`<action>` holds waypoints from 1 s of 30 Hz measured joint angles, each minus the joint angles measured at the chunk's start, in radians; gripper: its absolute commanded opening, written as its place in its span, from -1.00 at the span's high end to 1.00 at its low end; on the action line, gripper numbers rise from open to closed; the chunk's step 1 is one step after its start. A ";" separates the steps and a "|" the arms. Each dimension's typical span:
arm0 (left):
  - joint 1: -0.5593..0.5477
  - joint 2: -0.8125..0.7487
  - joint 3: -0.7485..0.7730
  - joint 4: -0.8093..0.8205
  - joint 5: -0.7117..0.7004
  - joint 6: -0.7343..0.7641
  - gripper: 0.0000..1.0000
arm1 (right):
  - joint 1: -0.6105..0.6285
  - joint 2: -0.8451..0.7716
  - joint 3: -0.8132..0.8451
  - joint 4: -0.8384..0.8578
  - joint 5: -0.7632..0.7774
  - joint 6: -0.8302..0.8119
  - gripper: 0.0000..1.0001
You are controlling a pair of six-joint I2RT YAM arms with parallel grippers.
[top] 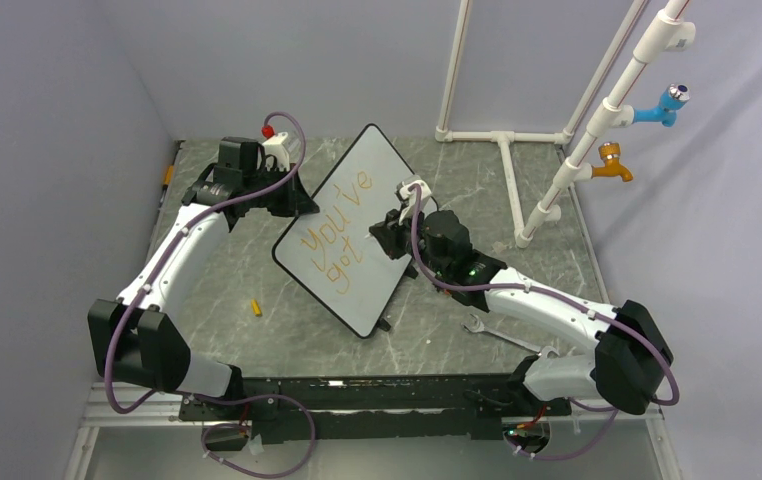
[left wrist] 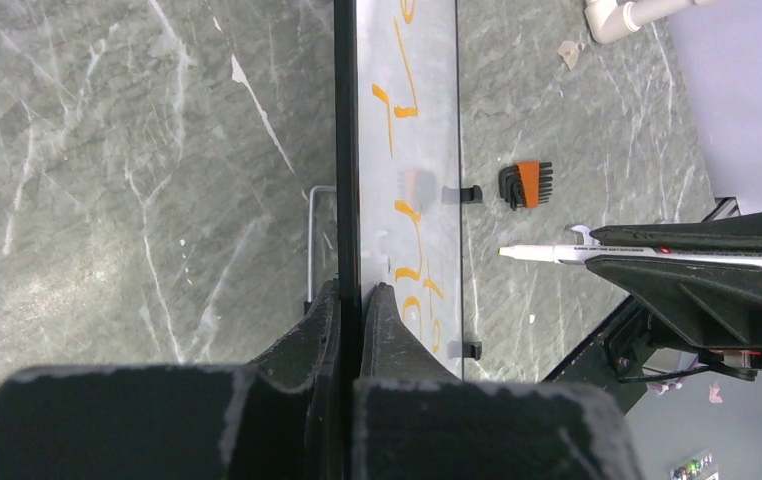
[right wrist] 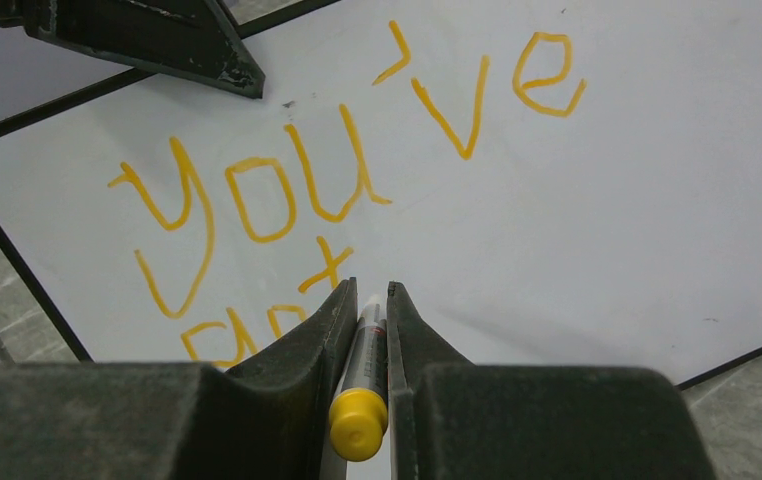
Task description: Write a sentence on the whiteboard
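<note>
Right tool (top: pixel 391 230) poised just before large white black-rimmed rectangular whiteboard (top: pixel 382 165), stood tilted on grey marbled worktop (top: pixel 287 340). Orange handwritten sentence (top: pixel 332 240) reads "You've got"; "this" judged left to write. Left tool (top: pixel 297 200) clamps board's far edge.

Left wrist: jaws pinch rim, board edge-on between them.

Right wrist: tool pinches white yellow-capped marker (right wrist: pixel 362 400); tip ahead, beside "got", apart from board.

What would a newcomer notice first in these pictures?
The tilted whiteboard at mid-table stands out, with orange writing, "You've got", on it. The left gripper clamps its far left edge, and the right gripper holds a yellow-ended marker, tip just short of the board's face.
</note>
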 measured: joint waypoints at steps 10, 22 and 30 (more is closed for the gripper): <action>-0.001 -0.003 0.000 -0.002 0.000 0.000 1.00 | -0.027 0.001 0.000 0.000 0.008 -0.003 1.00; -0.001 -0.003 0.000 -0.002 0.000 0.000 1.00 | -0.079 0.003 0.000 0.002 0.006 -0.003 1.00; -0.001 -0.003 0.000 -0.002 0.000 0.000 1.00 | -0.111 0.024 0.000 0.019 -0.032 0.001 1.00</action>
